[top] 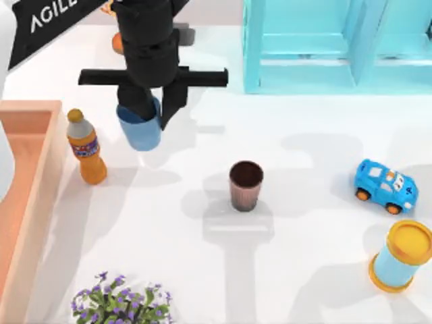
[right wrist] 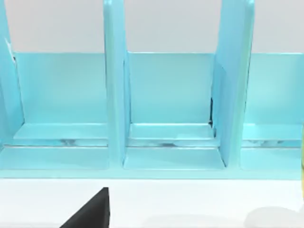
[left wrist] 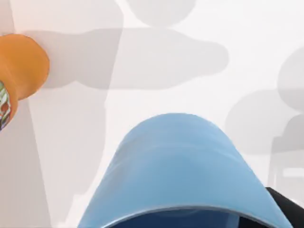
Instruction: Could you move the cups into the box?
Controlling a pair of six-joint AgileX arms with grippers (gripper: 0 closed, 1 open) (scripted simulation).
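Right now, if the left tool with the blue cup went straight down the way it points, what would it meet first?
Probably bare table. The left tool holds the light blue cup above white surface, the orange bottle and box off to its side. Height is unclear.

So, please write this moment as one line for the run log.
left gripper: shut on light blue cup, lifted beside orange bottle | brown cup: on table, mid | box: left edge, no cup seen inside
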